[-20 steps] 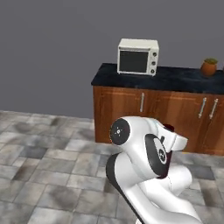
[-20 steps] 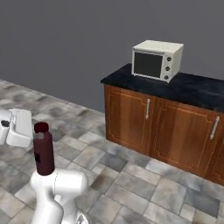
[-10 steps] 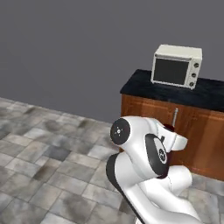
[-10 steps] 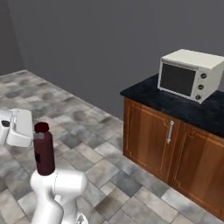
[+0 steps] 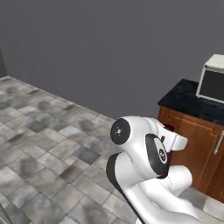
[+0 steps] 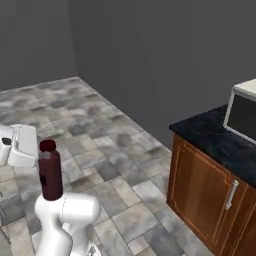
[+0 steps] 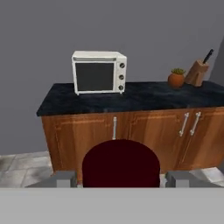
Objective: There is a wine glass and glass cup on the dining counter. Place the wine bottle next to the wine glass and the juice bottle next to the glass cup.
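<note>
The juice bottle, slim and dark red with a brighter red cap, stands upright in my gripper above the arm's white base. In the hand view its rounded dark-red body sits low in the middle between the two grey fingertips, which press on it from both sides. The gripper is shut on the bottle. The wine glass, glass cup, wine bottle and dining counter are out of view.
A wooden cabinet with a dark marbled top stands ahead of the hand, against a grey wall. It carries a white toaster oven, a potted plant and a knife block. Grey stone tiles cover the floor.
The whole picture has shifted, so the base has turned: cabinet and oven have slid toward the right edge of both base views. The bottle stays held the same way.
</note>
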{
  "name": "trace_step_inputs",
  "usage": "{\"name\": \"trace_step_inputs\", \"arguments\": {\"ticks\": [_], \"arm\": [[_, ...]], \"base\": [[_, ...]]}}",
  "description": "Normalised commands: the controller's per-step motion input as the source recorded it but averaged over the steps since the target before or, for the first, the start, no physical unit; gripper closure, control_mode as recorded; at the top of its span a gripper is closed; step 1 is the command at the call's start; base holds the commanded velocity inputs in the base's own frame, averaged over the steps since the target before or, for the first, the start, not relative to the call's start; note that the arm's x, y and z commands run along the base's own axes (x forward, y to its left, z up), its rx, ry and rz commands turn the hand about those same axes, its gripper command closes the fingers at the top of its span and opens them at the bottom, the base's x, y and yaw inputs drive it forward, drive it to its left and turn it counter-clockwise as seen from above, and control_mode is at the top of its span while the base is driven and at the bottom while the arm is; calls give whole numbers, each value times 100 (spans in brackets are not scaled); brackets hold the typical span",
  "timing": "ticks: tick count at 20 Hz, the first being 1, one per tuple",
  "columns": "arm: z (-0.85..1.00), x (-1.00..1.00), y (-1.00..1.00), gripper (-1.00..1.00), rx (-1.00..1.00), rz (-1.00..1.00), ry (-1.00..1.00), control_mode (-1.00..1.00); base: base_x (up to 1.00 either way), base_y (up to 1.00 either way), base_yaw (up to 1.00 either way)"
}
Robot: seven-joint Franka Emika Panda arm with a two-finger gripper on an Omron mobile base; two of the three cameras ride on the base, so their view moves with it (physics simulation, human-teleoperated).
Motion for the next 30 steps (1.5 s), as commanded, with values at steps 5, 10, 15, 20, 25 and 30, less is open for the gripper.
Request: {"name": "trace_step_inputs", "arguments": {"ticks": [5, 10, 15, 20, 25, 30], "arm": [[0, 0, 0, 100, 0, 0, 0, 100], [0, 0, 0, 100, 0, 0, 0, 100], [0, 0, 0, 100, 0, 0, 0, 100], [0, 0, 0, 100, 0, 0, 0, 100], [0, 0, 0, 100, 0, 0, 0, 100], [0, 0, 0, 100, 0, 0, 0, 100]], "base": [[79, 0, 44], [80, 0, 42], [84, 0, 36], [88, 0, 31], [89, 0, 29], [88, 0, 31]]}}
